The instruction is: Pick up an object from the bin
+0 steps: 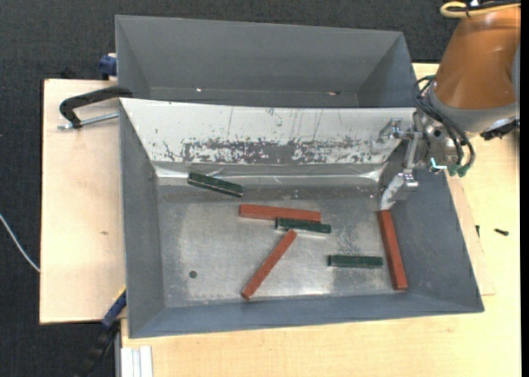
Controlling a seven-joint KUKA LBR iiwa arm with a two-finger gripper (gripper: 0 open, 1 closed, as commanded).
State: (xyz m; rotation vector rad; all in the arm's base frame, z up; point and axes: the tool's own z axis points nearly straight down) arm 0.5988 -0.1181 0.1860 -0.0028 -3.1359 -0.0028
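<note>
Nearest you, a red bar [269, 264] lies slantwise on the floor of the bin [140, 243], with a short dark green bar [355, 260] to its right. Further right, a long red bar [393, 249] runs along the foot of the right wall. The gripper [391, 192] hangs just over its far end. You cannot tell whether it is open or closed. That bar looks stiff, light and smooth, so clamp it across its narrow width near the middle, minding the wall.
</note>
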